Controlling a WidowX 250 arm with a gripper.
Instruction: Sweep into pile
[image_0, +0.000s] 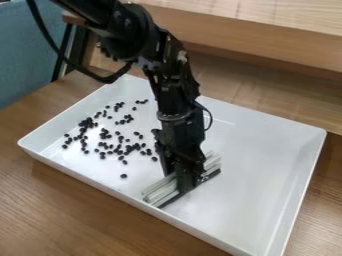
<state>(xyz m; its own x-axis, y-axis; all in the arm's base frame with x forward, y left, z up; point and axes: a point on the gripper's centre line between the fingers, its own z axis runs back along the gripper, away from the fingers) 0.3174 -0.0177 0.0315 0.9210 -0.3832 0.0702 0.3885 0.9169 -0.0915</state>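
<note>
White tray (267, 150) holds scattered black beans (119, 147) near 1 ribbed sweeper (159, 190).

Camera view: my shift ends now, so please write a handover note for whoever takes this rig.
Gripper: closed on the pale, dark-edged sweeping tool, low in the middle of the white tray.
Black beans: in the tray, left of the tool in the picture; one lone bean lies nearer the front wall.
Done: no single pile; some beans bunch together, others are scattered.
Left: sweep strays and loose groups into one pile.
</note>
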